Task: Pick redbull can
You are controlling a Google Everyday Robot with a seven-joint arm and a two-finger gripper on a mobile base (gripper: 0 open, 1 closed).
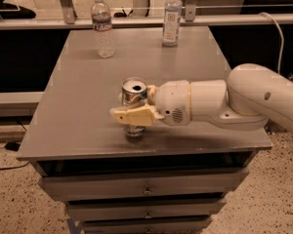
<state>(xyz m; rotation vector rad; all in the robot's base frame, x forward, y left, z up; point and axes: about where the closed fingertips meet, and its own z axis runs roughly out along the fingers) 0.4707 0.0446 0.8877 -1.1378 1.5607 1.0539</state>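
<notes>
Cream hand (118, 107) grips one redbull can (135, 90).

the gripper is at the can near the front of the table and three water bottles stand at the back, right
Not three: the camera view shows two at the back, a left bottle and a right bottle. The gripper is at the can near the front of the table.

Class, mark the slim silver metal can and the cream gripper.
The slim silver metal redbull can (135, 87), camera view: its top.
The cream gripper (119, 109), camera view: its tip, at the can's left side.
</notes>
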